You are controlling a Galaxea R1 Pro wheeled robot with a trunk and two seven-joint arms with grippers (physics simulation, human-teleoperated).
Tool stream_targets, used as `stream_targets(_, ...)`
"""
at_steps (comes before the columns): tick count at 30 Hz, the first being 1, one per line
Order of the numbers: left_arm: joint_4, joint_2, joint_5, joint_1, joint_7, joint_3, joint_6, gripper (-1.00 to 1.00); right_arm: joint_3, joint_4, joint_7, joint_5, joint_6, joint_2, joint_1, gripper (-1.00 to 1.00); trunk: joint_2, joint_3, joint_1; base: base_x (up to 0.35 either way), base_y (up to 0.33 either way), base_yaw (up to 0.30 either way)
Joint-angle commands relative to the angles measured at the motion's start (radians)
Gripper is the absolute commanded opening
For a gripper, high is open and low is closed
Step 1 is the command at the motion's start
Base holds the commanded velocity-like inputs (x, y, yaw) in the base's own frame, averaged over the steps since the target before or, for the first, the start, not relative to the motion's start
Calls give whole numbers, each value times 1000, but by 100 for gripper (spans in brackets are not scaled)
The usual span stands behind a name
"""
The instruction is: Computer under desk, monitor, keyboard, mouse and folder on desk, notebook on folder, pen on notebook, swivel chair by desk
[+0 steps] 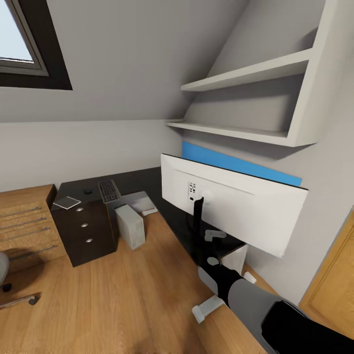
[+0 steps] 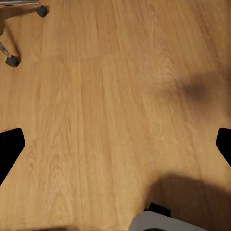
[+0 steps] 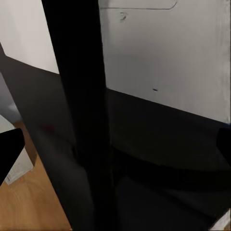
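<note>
The monitor shows its white back on the black desk, on a black stand. My right gripper is open, and the stand pole rises close between its fingertips. The keyboard, the mouse and the notebook lie on the desk's far end above the drawer pedestal. The computer stands on the floor beside the pedestal. The swivel chair sits at the left edge. My left gripper hangs open over bare floor. Folder and pen are out of view.
A light-wood drawer chest stands left of the pedestal. White shelves and a blue wall panel are above the monitor. A wooden door is at the right. Chair casters lie near my left gripper.
</note>
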Motion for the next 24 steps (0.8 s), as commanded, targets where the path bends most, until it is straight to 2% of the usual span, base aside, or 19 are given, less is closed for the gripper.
stream_targets(1,-2,0,7,1,5,-9,-1,100,9,0,-4,-9,-4,0,-1,100,-1,-1,0,-231,-210,0)
stream_targets(13,-2,0,7,1,5,-9,-1,100,9,0,-5,-9,-9,0,-1,100,-1,-1,0,-237,-242,0)
stream_targets(21,-2,3,7,1,3,-9,-1,100,9,0,-5,-9,-9,0,-1,100,-1,-1,0,-52,-320,0)
stream_targets(24,-2,3,7,1,5,-9,2,100,12,-9,-10,-10,-6,6,-1,100,-1,-1,0,-1,-28,0)
